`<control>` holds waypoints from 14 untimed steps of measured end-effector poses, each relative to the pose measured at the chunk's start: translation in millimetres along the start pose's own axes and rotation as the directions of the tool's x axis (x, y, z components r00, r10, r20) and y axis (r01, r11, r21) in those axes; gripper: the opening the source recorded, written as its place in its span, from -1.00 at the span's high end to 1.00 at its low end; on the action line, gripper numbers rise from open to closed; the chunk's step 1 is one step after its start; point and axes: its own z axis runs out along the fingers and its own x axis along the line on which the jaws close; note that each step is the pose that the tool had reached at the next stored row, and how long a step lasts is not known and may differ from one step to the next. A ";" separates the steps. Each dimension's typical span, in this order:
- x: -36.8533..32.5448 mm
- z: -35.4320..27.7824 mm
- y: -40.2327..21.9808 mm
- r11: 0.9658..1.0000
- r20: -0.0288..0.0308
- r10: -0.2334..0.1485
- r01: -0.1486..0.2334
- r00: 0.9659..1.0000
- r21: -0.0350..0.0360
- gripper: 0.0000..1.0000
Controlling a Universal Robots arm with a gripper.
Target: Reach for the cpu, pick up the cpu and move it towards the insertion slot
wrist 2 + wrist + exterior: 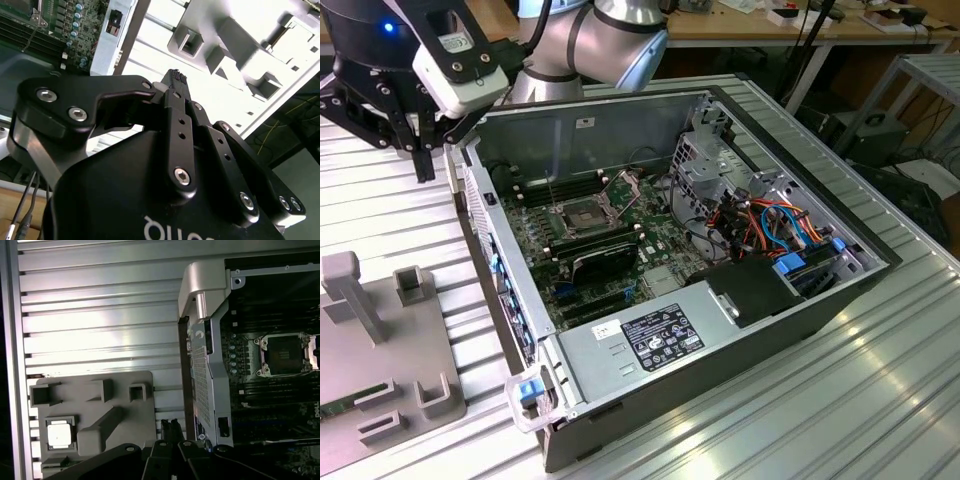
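The cpu (pixel 60 433), a small pale square chip, lies in a recess of the grey fixture plate (pixel 125 405) in the first wrist view. My gripper (pixel 423 172) hangs above the ribbed table, on the exterior view's left of the open computer case, between the case and the fixture. Its black fingers (pixel 169 426) are shut together with nothing between them, as the second wrist view (pixel 175 77) also shows. The insertion slot (pixel 582 215), a silver-framed square socket with a dark centre, sits on the motherboard inside the case, and shows in the first wrist view (pixel 285 355) too.
The open case (pixel 790 320) has a tall side wall (pixel 490 250) between my gripper and the motherboard. Cables and a drive cage (pixel 720 170) crowd its far side. The fixture plate (pixel 360 370) carries upright posts (pixel 345 295) and a green memory stick (pixel 340 405).
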 end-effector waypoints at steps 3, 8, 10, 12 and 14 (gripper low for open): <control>4.1 0.4 -0.3 1.000 -0.002 0.000 0.000 1.000 0.000 0.79; 9.3 0.8 -0.7 1.000 -0.005 0.000 0.000 1.000 0.000 0.79; 11.9 1.1 -1.0 1.000 -0.006 0.000 0.000 1.000 0.001 0.79; 13.6 1.2 -1.1 1.000 -0.007 0.000 0.000 1.000 0.001 0.79; 15.6 1.4 -1.3 1.000 -0.008 0.000 0.000 1.000 0.001 0.79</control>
